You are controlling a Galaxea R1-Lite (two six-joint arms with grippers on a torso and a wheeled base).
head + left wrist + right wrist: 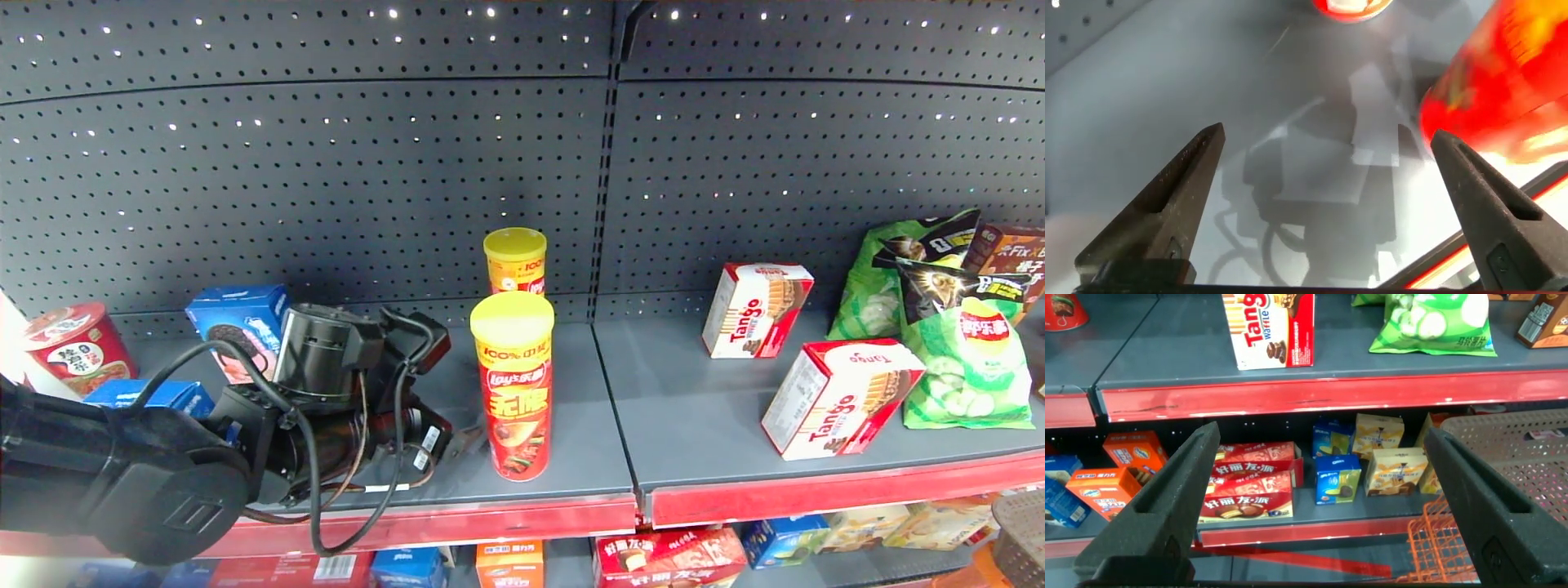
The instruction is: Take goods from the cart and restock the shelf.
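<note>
**Both pincers open, chip can upright at the shelf's front edge**

My left pincer (pixel 1327 131) hangs low over the shelf (pixel 571 457) with its jaws spread wide and only bare grey board between them. Just beside one finger (pixel 1486 204) stands the tall chip can (pixel 514 384), red with a yellow lid, upright near the front edge of the left bay. I cannot tell whether the finger touches it. A second chip can (pixel 515 260) stands behind it, by the back wall.

My right pincer (pixel 1321 429) is open as well, holding nothing, out in front of the lower shelves. A mesh basket (pixel 1527 457) sits near it.

On the left end of the shelf are a blue cookie box (pixel 241 327) and a red noodle cup (pixel 77 347). In the right bay one wafer box (pixel 755 309) sits toward the back and another wafer box (pixel 837 398) nearer the front edge. Green crisp bags (pixel 971 359) lie at the right end.
</note>
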